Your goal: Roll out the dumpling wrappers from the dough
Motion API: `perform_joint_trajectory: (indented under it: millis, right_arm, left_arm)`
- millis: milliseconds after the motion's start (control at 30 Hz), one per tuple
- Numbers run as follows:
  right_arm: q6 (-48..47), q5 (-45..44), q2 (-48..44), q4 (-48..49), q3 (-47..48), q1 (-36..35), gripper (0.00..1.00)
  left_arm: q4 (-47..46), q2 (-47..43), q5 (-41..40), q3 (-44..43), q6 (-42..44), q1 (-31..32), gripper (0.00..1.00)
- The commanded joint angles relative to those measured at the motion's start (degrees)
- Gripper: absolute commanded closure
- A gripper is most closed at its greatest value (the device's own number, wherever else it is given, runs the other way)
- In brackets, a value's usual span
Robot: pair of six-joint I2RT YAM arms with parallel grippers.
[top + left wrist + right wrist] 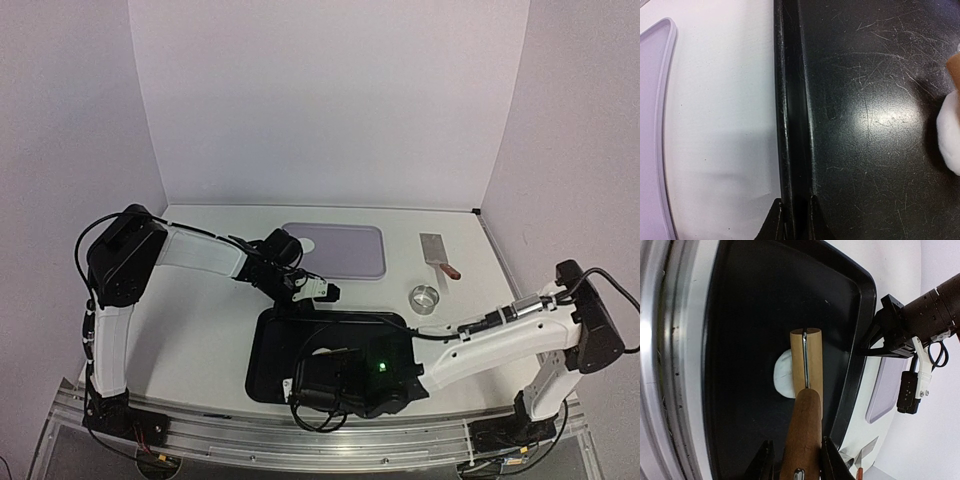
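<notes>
A black tray lies at the near middle of the table. On it is a small white round piece of dough, flattened and partly under a light wooden roller. My right gripper is shut on the roller's brown handle and hovers over the tray's near part. My left gripper is shut on the tray's far left rim; it also shows in the top view. The dough's edge shows at the right of the left wrist view.
A lavender tray lies behind the black tray, with a faint pale round shape at its left end that I cannot identify. A small steel ring and a metal scraper with a red handle lie to the right. The table's near metal edge runs close by.
</notes>
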State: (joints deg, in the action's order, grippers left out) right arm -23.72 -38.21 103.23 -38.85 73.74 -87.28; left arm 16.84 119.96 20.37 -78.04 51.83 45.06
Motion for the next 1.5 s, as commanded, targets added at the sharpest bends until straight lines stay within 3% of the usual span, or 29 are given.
perform_joint_trajectory:
  millis: [0,200,467,767,1000,1300,1467]
  right_arm:
    - [3.49,10.33,2.37,-8.96,-3.19,-1.55,1.00]
    - [-3.13,10.57,7.58,-5.62,-0.22,3.10,1.00]
    - [7.82,13.07,3.66,-9.82,-3.16,-4.36,1.00]
    - [0.48,12.81,7.52,-8.03,0.27,0.02,1.00]
    - [10.75,14.52,4.32,-11.49,-2.78,-5.62,1.00]
    - [3.19,12.88,9.38,-9.44,0.81,0.11,1.00]
    - [8.34,16.05,8.48,-9.71,0.65,-3.30,1.00]
  left_arm:
    - [-2.34,2.21,-8.43,-0.33,6.99,-1.27,1.00]
    - [-2.03,2.16,-8.51,-0.34,7.23,-1.29,1.00]
    - [-2.08,2.55,-8.10,-1.32,6.67,-1.62,1.00]
    - [-1.64,2.38,-8.15,-1.33,6.69,-1.67,1.00]
    - [-1.75,2.53,-8.09,-1.76,6.26,-1.73,1.00]
    - [-1.13,2.78,-8.13,-2.25,6.27,-1.73,1.00]
    - [-0.49,3.20,-7.43,-3.22,5.45,-1.73,1.00]
